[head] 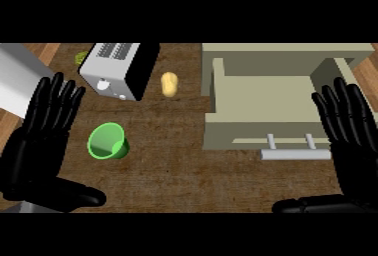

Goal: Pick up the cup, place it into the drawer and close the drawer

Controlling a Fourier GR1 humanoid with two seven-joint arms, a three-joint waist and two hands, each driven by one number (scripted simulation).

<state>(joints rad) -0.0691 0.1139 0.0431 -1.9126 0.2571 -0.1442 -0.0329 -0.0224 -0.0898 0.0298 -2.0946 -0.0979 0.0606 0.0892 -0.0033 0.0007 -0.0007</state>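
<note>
While the green cup [107, 141] lies beside the open drawer [258, 97], both hands rest open

The left hand [40, 145] shows at the view's left, fingers straight, thumb out. The right hand [353, 150] mirrors it at the right, apparently flat and open too.

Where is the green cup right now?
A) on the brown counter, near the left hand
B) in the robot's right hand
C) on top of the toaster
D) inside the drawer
A: the green cup lies on the brown counter just right of the open left hand, below the toaster; the open drawer holds no cup, and the right hand is open too.
</note>
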